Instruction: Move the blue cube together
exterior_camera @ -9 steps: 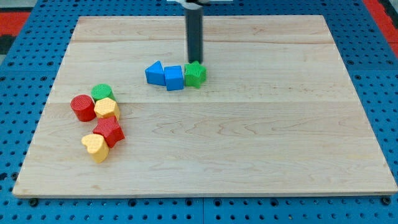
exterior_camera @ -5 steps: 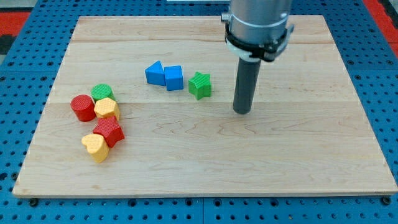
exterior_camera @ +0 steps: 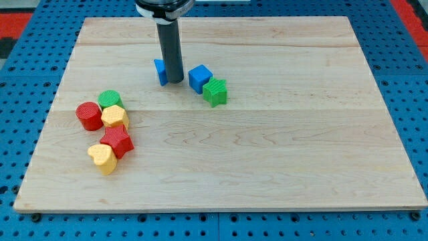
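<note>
My tip sat on the wooden worktop in the upper middle of the view, right against a blue block on its left. The rod hid most of that block, so its shape couldn't be made out. No tool on this arm, just the bare rod, nothing held.

The blue cube was just to the right of the tip, a small gap between them, turned slightly askew. Green star block touched the cube's lower right corner.

The other blocks were clustered well apart, at the view's left:
- red cylinder furthest left
- green cylinder above and right of it
- yellow block touching both; shape looked hexagonal
- red star block below those
- second yellow block at the bottom, touching the red star

The worktop lay on a blue perforated base, with red showing at the view's top corners.
</note>
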You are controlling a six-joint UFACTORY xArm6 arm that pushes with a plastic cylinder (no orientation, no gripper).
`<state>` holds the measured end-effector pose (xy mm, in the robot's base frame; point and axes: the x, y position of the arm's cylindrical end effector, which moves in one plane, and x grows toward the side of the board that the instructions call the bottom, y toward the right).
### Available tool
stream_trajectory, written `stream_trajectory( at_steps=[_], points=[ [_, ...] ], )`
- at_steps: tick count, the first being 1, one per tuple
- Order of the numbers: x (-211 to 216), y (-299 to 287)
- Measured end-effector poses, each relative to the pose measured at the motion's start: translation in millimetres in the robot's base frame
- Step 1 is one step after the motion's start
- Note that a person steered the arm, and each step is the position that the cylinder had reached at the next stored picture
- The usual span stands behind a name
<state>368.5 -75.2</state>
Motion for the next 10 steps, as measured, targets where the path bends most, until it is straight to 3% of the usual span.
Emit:
stream_trajectory(
  at_steps=[2, 3, 4, 6, 9, 10],
  points=[
    [43.8, -2.8],
    [1.2, 38.9],
    [-11.4, 72.7],
    [103.2, -43.3],
    [13.3, -43.9],
    [5.5, -33.1]
  ],
)
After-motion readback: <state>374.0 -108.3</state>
